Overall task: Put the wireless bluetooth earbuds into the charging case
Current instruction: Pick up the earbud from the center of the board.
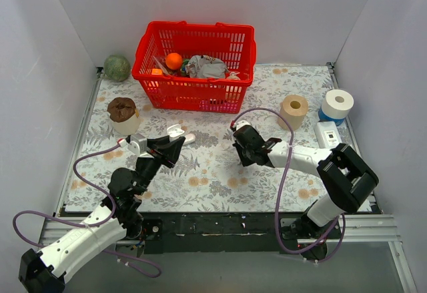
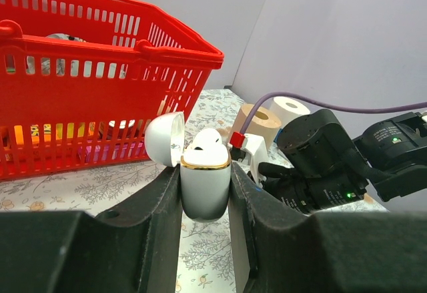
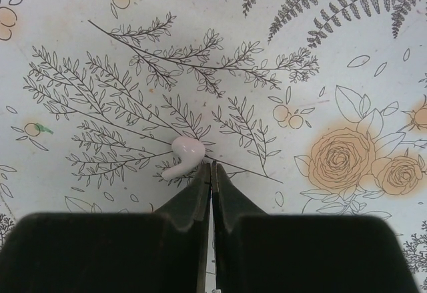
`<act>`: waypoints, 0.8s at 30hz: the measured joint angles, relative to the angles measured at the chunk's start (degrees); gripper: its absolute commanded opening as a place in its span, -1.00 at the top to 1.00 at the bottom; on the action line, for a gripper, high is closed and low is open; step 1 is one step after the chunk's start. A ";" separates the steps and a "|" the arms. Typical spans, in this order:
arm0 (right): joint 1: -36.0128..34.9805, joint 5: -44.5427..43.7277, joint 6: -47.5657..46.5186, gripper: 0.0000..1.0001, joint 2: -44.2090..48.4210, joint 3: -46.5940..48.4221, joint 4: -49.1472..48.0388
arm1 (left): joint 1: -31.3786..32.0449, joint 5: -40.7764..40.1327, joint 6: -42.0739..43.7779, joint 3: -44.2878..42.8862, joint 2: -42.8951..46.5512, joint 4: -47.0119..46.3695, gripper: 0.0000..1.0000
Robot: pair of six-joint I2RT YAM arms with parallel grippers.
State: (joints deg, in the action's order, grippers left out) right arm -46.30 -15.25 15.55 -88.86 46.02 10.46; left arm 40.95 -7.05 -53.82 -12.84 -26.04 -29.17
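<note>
Left gripper [image 2: 204,171]: jaws clamped on the charging case [image 2: 205,196], which stands upright at lower centre of the left wrist view with its lid open to the left. Seated earbud [image 2: 208,139]: in the case.

Right gripper [image 3: 211,167]: jaws closed, empty.

Loose earbud [image 3: 185,155]: on the floral tablecloth [image 3: 320,73] at frame centre, just upper left of the closed tips.

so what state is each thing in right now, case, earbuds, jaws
case: upright, lid open, clamped between the left jaws
earbud in case: sitting in the open top
loose earbud: lying on the cloth just off the right jaws' tips, not gripped
left jaws: shut on the case
right jaws: shut, empty
basket: upright, holding assorted items
</note>
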 measured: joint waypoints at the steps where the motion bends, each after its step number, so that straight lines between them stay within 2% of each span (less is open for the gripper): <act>1: 0.11 0.02 -0.15 0.78 0.00 0.00 0.00 | 0.00 0.02 0.00 0.00 0.00 0.00 1.00; 6: 0.22 -0.13 0.00 0.50 -0.70 0.94 0.44 | 0.00 0.04 0.00 -0.09 0.48 0.22 1.00; 9: 0.20 -1.14 1.36 0.40 -0.44 1.79 1.95 | 0.00 0.00 0.04 -0.20 1.36 0.63 1.00; 12: 0.22 -2.25 4.20 0.11 1.46 1.99 3.96 | 0.00 -0.04 0.07 -0.20 2.10 0.66 1.00; 13: 0.22 -2.40 5.14 0.07 2.45 2.10 4.52 | 0.00 -0.07 0.07 -0.20 2.21 0.66 1.00; 18: 0.22 -0.94 8.39 -0.01 4.35 5.57 6.45 | 0.00 -0.07 0.07 -0.20 2.21 0.68 1.00; 24: 0.22 1.18 10.93 -0.02 -0.13 11.02 7.52 | 0.00 -0.04 0.00 -0.20 1.44 0.48 1.00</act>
State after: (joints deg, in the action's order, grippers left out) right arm -46.09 -14.06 26.48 -88.99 57.04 17.98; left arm 40.95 -7.09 -53.82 -13.04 -24.60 -28.69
